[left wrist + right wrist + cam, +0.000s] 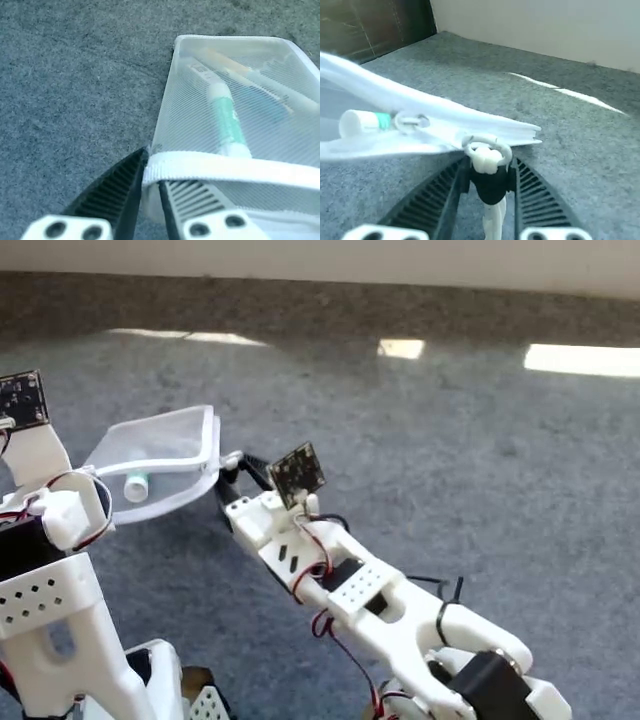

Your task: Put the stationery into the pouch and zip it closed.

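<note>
Pouch point(165, 455) is held far-left above worktop point(450, 440), long axis left to right between 2 arms. Right end effector point(226, 472) sits at its right end.

Left wrist view: left end effector point(151, 172) is clamped on zip band point(225, 167). Stationery point(227, 120) is inside.

Right wrist view: fingers are closing on zip pull point(487, 150). The band runs leftward from it, with no obstruction seen.

Bright, even light — pale glare patches point(580, 360) streak the far table point(450, 440).

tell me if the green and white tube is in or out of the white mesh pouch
In: the green and white tube shows through the white mesh pouch wall.
</note>
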